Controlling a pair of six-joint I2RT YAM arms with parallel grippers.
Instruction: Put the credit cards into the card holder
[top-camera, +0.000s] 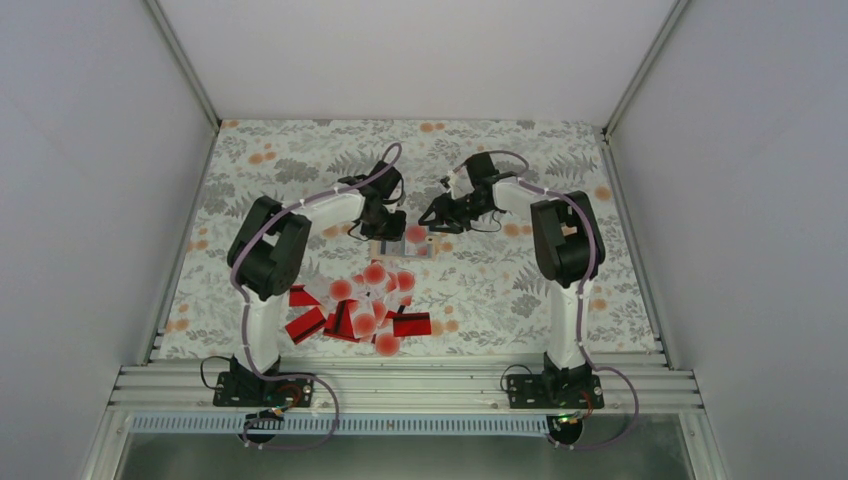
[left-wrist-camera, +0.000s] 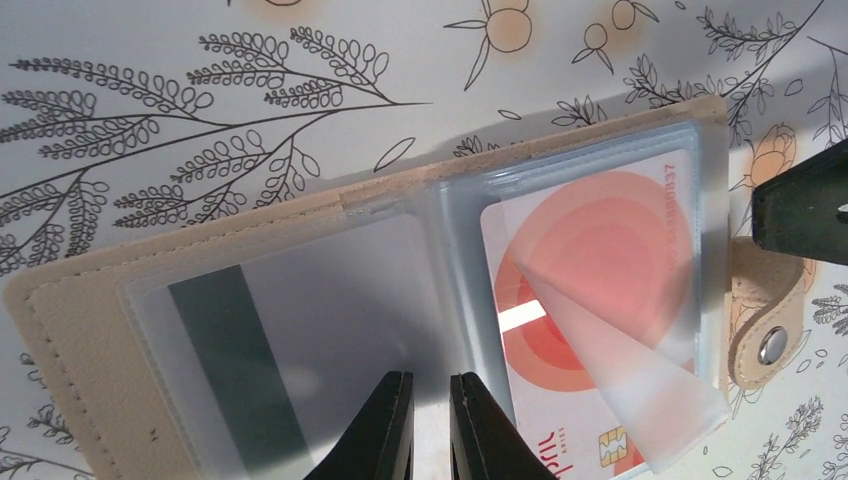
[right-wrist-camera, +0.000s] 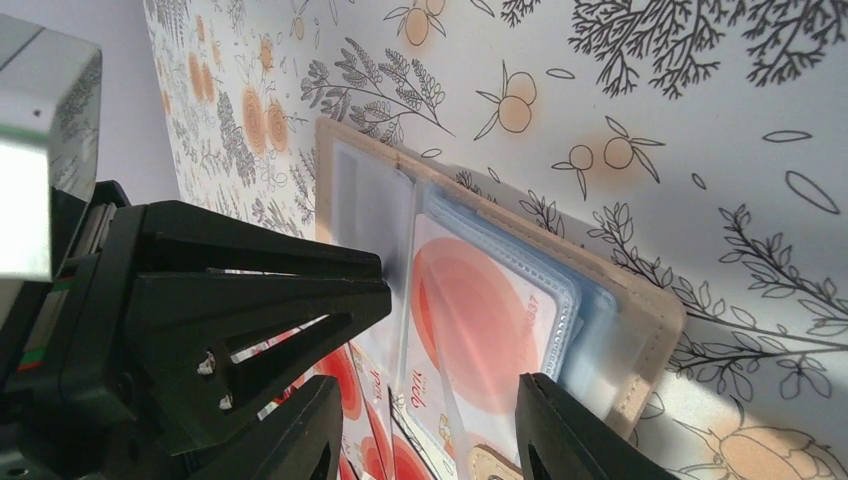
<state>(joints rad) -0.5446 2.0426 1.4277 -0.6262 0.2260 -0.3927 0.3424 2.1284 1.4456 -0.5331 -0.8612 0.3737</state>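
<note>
Lying open, the card holder (left-wrist-camera: 70, 330) holds a red-dotted card (left-wrist-camera: 610, 250) inside.

Plain white walls (top-camera: 90, 150) on three sides; floral tablecloth (top-camera: 320, 150) (orange fruit, grey leaves) — aluminium rail (top-camera: 420, 385) in front.

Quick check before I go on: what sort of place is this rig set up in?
Probably a lab test booth, not a home or shop: plain white panel walls on aluminium framing, a floral tablecloth as work surface, and an aluminium mounting rail along the near edge.
</note>
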